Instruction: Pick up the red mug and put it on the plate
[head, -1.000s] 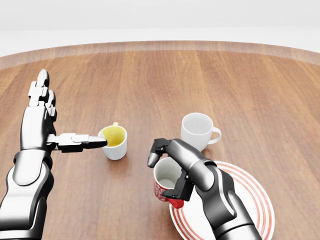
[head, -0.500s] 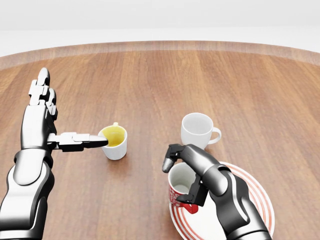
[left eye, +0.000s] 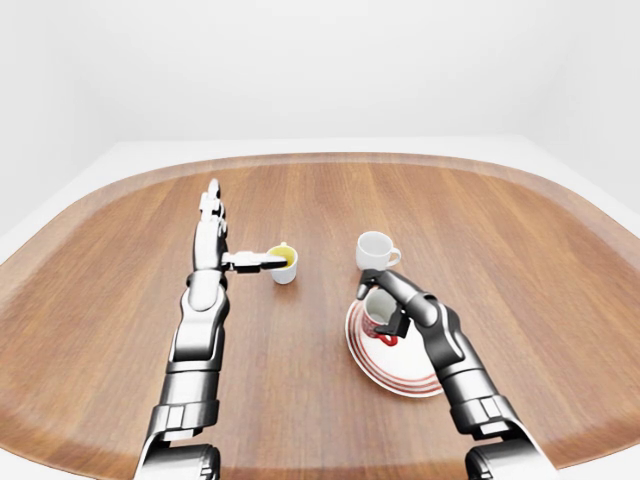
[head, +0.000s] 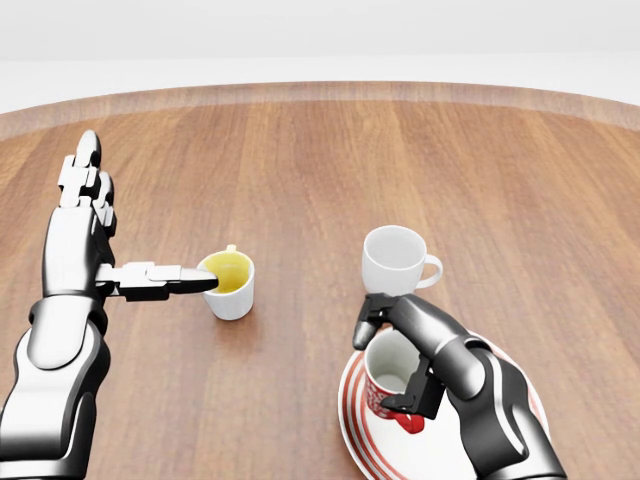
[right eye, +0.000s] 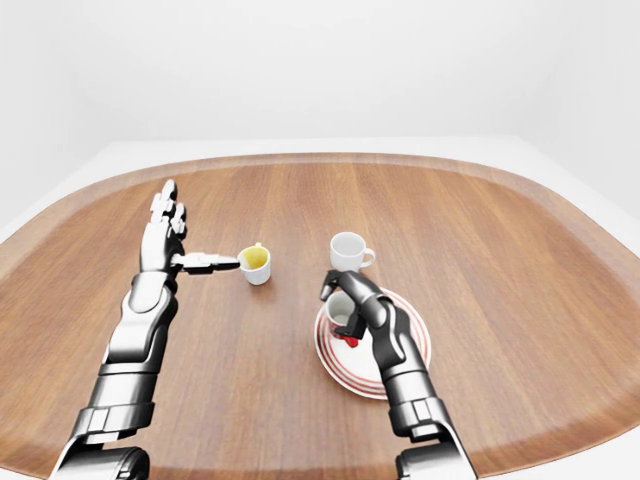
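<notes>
Step in hand: placing; red mug (head: 392, 382) carried over the plate (head: 520, 400), held by the right hand (head: 415, 365), seemingly low above the plate or just touching it; contact not clear from these views.
Next move, as judgement: lower until the mug base sits flat inside the striped rim, then open the fingers and lift the hand straight up, so as not to tip the mug or drag the handle.
Room: plain white walls and pale floor around the table, nothing else to see.
Table (head: 320, 150): large, rounded, brown wood with lengthwise grain and a lighter rim band; bare apart from three cups and the plate.
Plate: white with red rings, at lower right of the head view, partly hidden under the right forearm.
Right hand: fingers closed round the red mug, one finger over the rim on the upper left, thumb low on the red side.
Left hand (head: 85, 235): open, fingers stretched up the head view, thumb pointing right, its tip at or just beside the rim of the yellow-lined cup (head: 229, 283); holding nothing.
White mug (head: 396, 260): upright, handle to the right, just above the plate in the head view, near the right hand's fingers.
Risk: white mug near enough to be knocked when withdrawing.
</notes>
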